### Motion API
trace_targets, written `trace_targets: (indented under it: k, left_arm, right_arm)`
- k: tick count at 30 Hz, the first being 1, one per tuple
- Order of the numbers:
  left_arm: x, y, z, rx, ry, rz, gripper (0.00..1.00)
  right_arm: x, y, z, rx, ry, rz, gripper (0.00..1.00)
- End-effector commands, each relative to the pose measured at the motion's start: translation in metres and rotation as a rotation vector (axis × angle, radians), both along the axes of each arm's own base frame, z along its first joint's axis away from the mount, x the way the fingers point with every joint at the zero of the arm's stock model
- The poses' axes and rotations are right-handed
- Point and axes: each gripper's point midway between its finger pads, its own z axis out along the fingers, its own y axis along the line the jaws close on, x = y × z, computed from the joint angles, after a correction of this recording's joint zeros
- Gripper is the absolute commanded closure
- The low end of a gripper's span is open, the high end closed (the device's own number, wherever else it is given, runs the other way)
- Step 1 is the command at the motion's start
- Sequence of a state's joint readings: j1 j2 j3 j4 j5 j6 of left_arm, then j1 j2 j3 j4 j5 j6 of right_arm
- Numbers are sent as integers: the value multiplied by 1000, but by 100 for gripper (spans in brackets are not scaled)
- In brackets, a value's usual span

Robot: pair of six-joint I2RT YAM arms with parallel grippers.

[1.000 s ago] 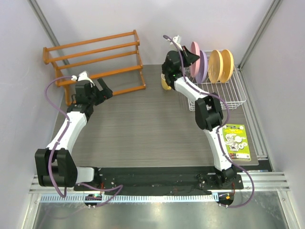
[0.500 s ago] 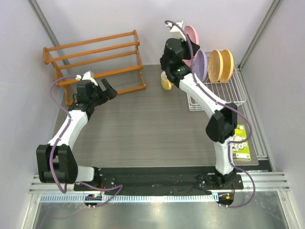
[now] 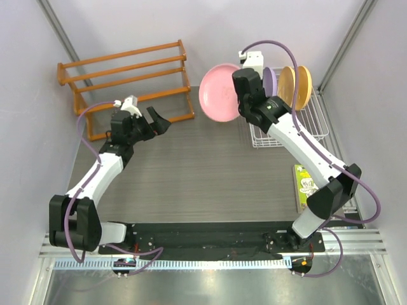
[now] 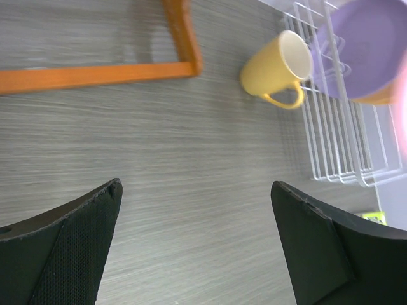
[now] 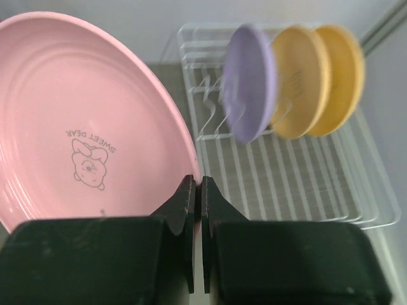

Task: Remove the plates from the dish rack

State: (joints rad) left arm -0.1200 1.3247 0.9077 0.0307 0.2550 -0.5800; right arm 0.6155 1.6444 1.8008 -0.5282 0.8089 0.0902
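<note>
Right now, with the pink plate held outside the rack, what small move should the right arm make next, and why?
Probably carry it leftward over bare table before lowering. The right gripper is shut on the rim of the pink plate, clear of the dish rack, but the yellow mug stands beside that rack, hidden under the plate in the top view.

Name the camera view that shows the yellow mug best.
Left wrist: the yellow mug shows whole beside the dish rack. From the top the pink plate hides it; the right wrist misses it.
</note>
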Motion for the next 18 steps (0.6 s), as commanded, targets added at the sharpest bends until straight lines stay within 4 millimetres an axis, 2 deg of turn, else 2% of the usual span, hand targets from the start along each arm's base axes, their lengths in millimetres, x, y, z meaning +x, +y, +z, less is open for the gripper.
trace_targets:
  k: [1,3,4,7,13,14,18]
  left_arm:
    - [-10,-30,33,-62,-146,-64,1]
    - [-15,-40,37,-63,-168,-77,1]
    - [-18,-44,34,-63,-167,-85,1]
    - [-25,-55,27,-65,-168,-103,1]
    - [-40,-66,14,-88,-169,-115,1]
    - [-41,-65,11,-83,-165,-109,2]
    - [-46,-65,3,-83,-158,-112,8]
  right_arm:
    - [-25,45,-49,255,145,182,95]
    - [-29,55,-58,304,159,229,95]
    - [-34,58,-70,325,181,241,95]
    - [-39,66,-83,376,202,266,95]
    - [-48,81,-97,440,230,324,95]
    - [-48,84,-94,468,217,333,95]
    - [-54,96,-101,532,236,380,95]
